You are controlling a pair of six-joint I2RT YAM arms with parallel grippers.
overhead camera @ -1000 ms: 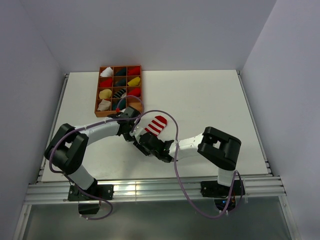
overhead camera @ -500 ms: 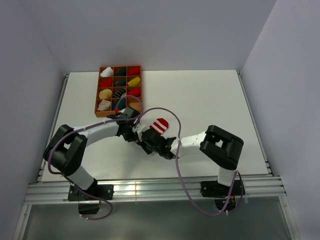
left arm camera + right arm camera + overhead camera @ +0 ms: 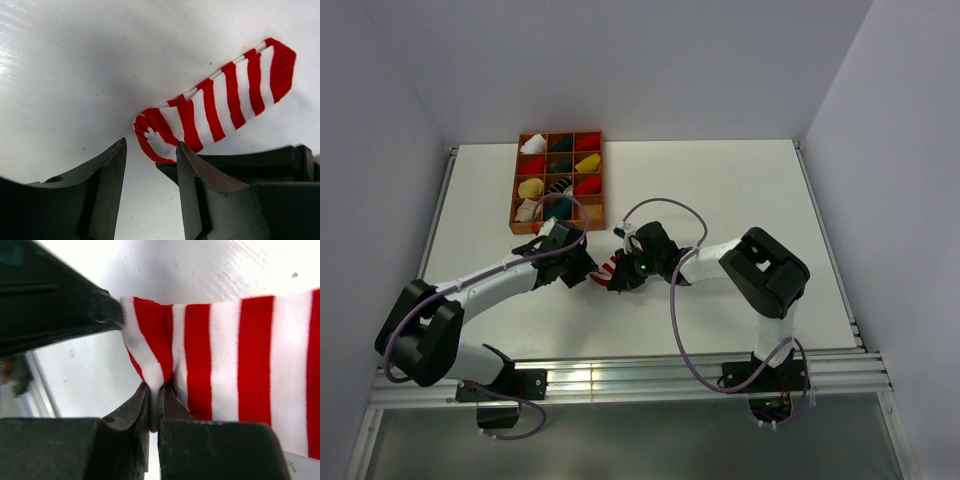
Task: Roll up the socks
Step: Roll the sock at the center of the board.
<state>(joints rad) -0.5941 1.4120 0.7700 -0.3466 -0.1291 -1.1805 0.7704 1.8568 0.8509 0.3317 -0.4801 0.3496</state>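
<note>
The red-and-white striped sock (image 3: 608,267) lies partly folded on the white table between my two grippers. In the left wrist view the sock (image 3: 220,102) stretches up to the right, its folded end near my fingertips. My left gripper (image 3: 150,145) is open and empty, just short of that end; it is at the sock's left side in the top view (image 3: 588,268). My right gripper (image 3: 159,387) is shut on a pinched fold of the sock (image 3: 240,365) and is on the sock's right in the top view (image 3: 620,275). The beige and dark green socks are in the brown tray.
A brown compartment tray (image 3: 516,195) with several rolled bundles stands at the back left, close behind my left wrist. My left finger (image 3: 50,305) shows dark in the right wrist view. Purple cables (image 3: 672,300) loop over both arms.
The right gripper has turned in place and pinched the sock. The sock has gone from flat to folded and shifted left and nearer. The left arm has drawn back.
</note>
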